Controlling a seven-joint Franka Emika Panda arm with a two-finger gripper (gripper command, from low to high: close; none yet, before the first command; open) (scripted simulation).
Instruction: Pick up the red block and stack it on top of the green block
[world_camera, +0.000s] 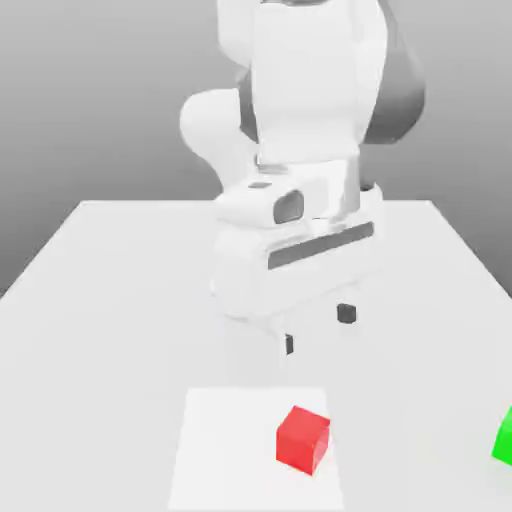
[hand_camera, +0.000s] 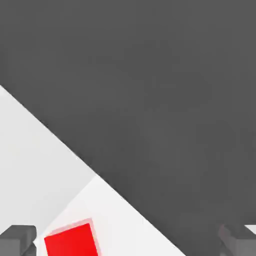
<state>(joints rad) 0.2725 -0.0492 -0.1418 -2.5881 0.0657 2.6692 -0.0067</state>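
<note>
A red block (world_camera: 302, 438) rests on a white square patch of the table near the front edge. The green block (world_camera: 505, 437) sits at the exterior view's right edge, partly cut off by the frame. My gripper (world_camera: 317, 328) hangs above the table behind the red block, open, its two dark fingertips (world_camera: 346, 313) spread wide with nothing between them. In the hand view the red block (hand_camera: 71, 241) appears close to one fingertip (hand_camera: 17, 239), the other fingertip (hand_camera: 237, 239) standing far apart from it.
The white table (world_camera: 100, 320) stretches across the scene, and the arm's bulky white body (world_camera: 300, 130) rises over its middle. A brighter white patch (world_camera: 220, 450) lies under the red block. The hand view takes in the table's edge and dark floor beyond.
</note>
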